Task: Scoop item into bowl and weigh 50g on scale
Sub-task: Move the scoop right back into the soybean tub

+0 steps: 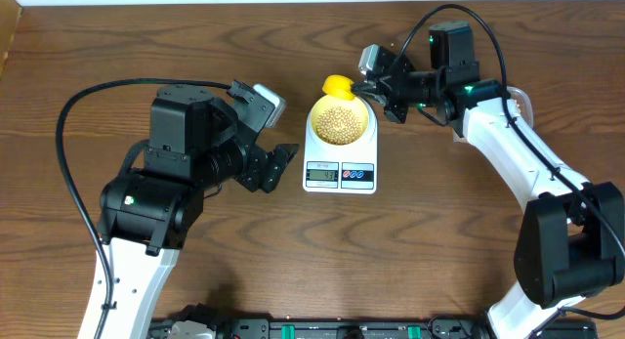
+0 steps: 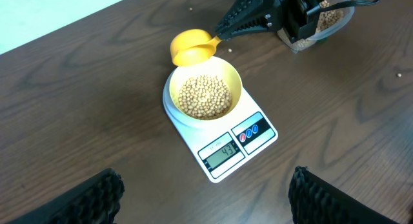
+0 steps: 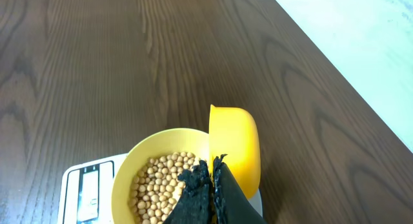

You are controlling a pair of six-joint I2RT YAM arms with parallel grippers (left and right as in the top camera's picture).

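The left gripper (image 1: 278,161) is held wide open, aimed rightward. The right gripper (image 1: 369,86) is extended leftward from the far right, clamped shut on the yellow scoop (image 1: 337,85).

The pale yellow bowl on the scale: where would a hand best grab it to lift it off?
Probably the bowl's rim, pinched from above with one finger inside, one outside, on the side nearest the display of the scale: it sits upright and open-topped, and the scoop hangs over the opposite edge.

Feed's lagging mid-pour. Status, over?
Left gripper open, off the scale. Right gripper shut on scoop, tipped at bowl rim. Beans in bowl. Nothing blocking.
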